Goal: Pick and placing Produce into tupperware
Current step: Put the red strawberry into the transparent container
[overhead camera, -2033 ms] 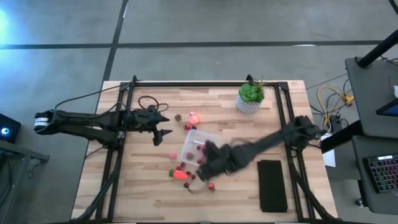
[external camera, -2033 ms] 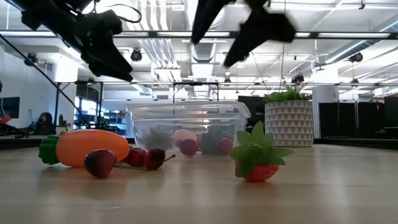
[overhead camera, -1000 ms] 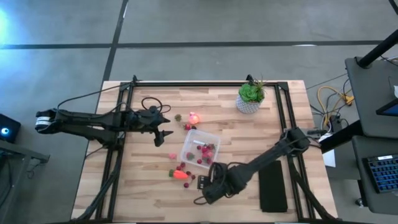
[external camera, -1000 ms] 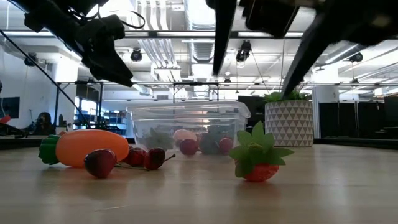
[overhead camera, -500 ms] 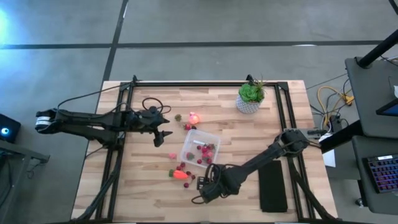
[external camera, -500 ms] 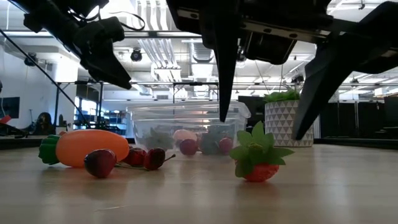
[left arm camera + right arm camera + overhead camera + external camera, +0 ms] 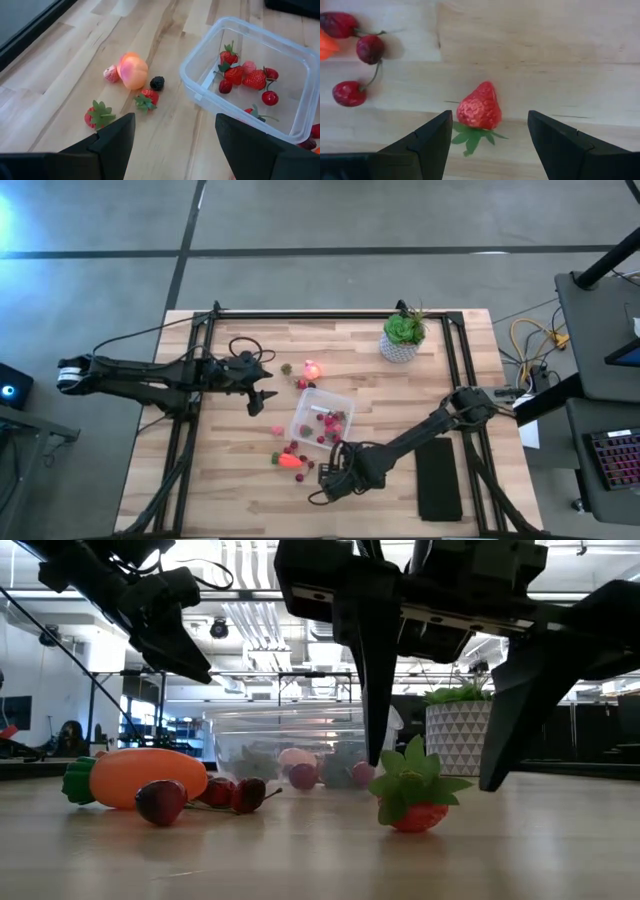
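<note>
The right hand (image 7: 487, 142) is straddling a lone strawberry (image 7: 479, 106) on the desk (image 7: 230, 480), its fingers spread wide to either side of the fruit and gripping nothing. In the low view the two dark fingers are reaching almost to the wood beside the berry, so the step in hand looks like the pick. The next move is probably to close on the berry, then lift and carry it to the tupperware (image 7: 320, 420), which is sitting near the middle of the desk with several red pieces already inside.

The left hand (image 7: 262, 395) is hovering beside the box, fingers open and empty. Near it are lying a pink-orange round fruit (image 7: 132, 70), a dark berry (image 7: 157, 82) and more strawberries. A carrot (image 7: 138, 777) and cherries (image 7: 357, 70) are lying close to the target (close enough to be nudged on the lift). A potted plant (image 7: 403, 336) and a black slab (image 7: 438, 478) are standing well clear.
</note>
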Controlling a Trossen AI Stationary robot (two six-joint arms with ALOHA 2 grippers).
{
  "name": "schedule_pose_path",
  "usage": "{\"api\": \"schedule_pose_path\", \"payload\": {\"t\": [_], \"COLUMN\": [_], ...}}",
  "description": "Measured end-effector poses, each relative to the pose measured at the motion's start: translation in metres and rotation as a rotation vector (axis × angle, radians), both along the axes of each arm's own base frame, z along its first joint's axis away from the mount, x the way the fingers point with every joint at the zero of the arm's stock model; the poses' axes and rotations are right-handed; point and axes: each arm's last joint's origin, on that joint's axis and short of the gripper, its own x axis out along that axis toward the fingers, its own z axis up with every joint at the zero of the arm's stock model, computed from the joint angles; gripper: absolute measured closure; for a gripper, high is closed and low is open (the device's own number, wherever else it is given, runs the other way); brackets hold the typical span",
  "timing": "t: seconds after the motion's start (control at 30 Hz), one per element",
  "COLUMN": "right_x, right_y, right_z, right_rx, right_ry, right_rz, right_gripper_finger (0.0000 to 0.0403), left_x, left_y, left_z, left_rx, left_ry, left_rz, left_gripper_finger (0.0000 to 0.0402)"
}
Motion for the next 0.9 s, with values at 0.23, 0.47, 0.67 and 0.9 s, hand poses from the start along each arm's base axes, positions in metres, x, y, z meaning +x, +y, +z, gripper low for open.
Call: {"api": "schedule_pose_path", "payload": {"t": [0.23,0.47,0.67,0.9], "right_x": [-0.001,0.000,0.000,0.001], "right_y": [0.001,0.002,0.001,0.000], "right_z": [-0.009,-0.011,-0.011,-0.012], "right_rx": [0.017,0.025,0.016,0.009], "right_ry": [0.027,0.030,0.027,0.027], "right_rz": [0.036,0.064,0.081,0.109], "right_gripper_finger": [0.0152,0.0158,0.0192,0.0235], "left_x": [0.000,0.001,0.001,0.001], "left_y": [0.000,0.000,0.000,0.000], "left_z": [0.000,0.001,0.001,0.001], "left_rx": [0.000,-0.003,-0.003,-0.003], "left_ry": [-0.006,-0.017,-0.017,-0.017], "left_rz": [0.000,0.003,0.003,0.003], "left_gripper_finger": [0.0139,0.0139,0.0139,0.0139]}}
